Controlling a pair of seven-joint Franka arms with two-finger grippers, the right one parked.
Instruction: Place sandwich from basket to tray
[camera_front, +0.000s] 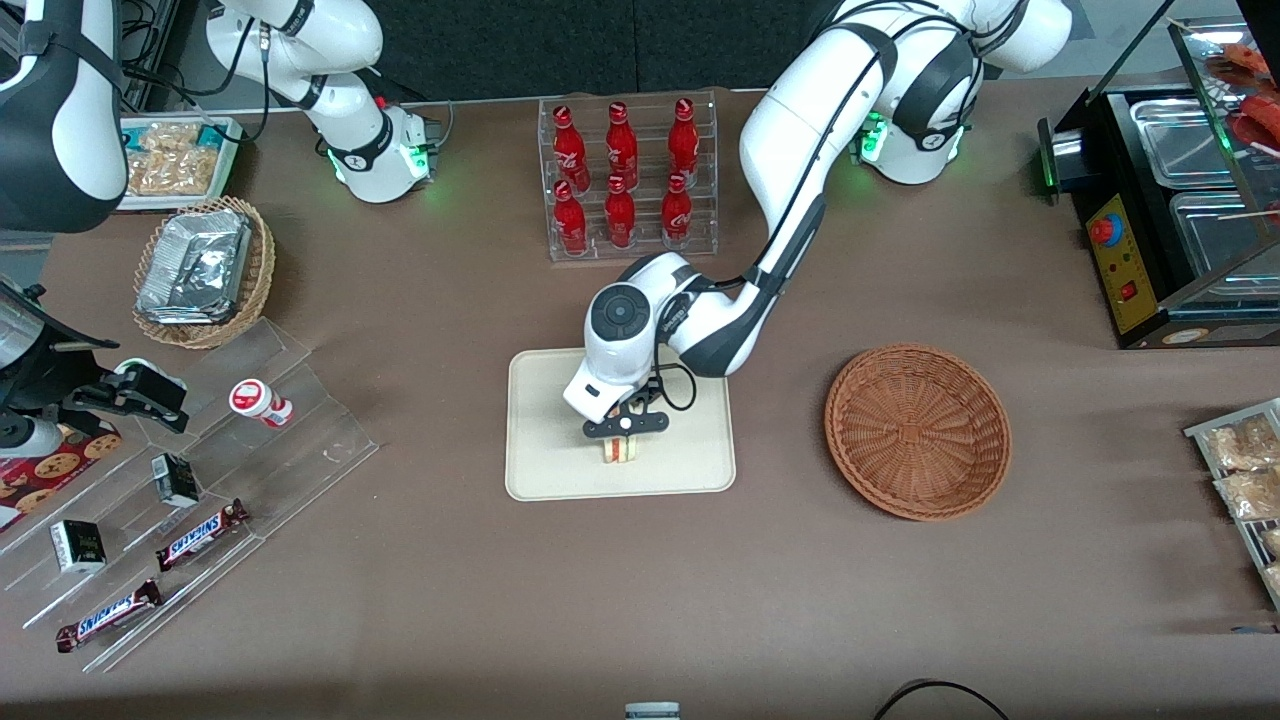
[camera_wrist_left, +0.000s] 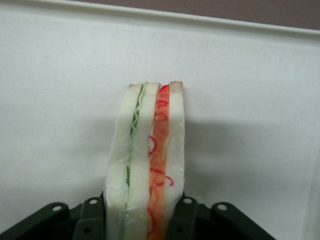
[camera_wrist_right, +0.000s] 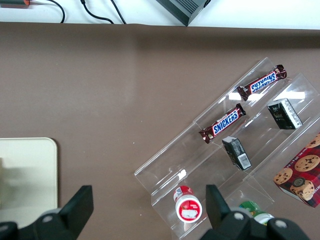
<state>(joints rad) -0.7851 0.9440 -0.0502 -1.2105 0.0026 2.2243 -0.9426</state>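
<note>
The sandwich (camera_front: 621, 451), a white-bread wedge with red-orange and green filling layers, stands on edge over the middle of the cream-beige tray (camera_front: 545, 450). My left gripper (camera_front: 624, 432) points down above it and is opening to release the sandwich. In the left wrist view the black fingers (camera_wrist_left: 186, 216) are beside both bread faces of the sandwich (camera_wrist_left: 147, 155), with the tray floor (camera_wrist_left: 250, 125) close beneath. Whether the wedge touches the tray I cannot tell. The reddish-brown wicker basket (camera_front: 917, 430) sits beside the tray toward the working arm's end and holds nothing.
A clear rack of red bottles (camera_front: 625, 180) stands farther from the front camera than the tray. A tan wicker basket of foil packs (camera_front: 205, 270) and a stepped acrylic rack with candy bars (camera_front: 200, 500) lie toward the parked arm's end. A black food warmer (camera_front: 1170, 210) and bagged snacks (camera_front: 1245, 470) lie toward the working arm's end.
</note>
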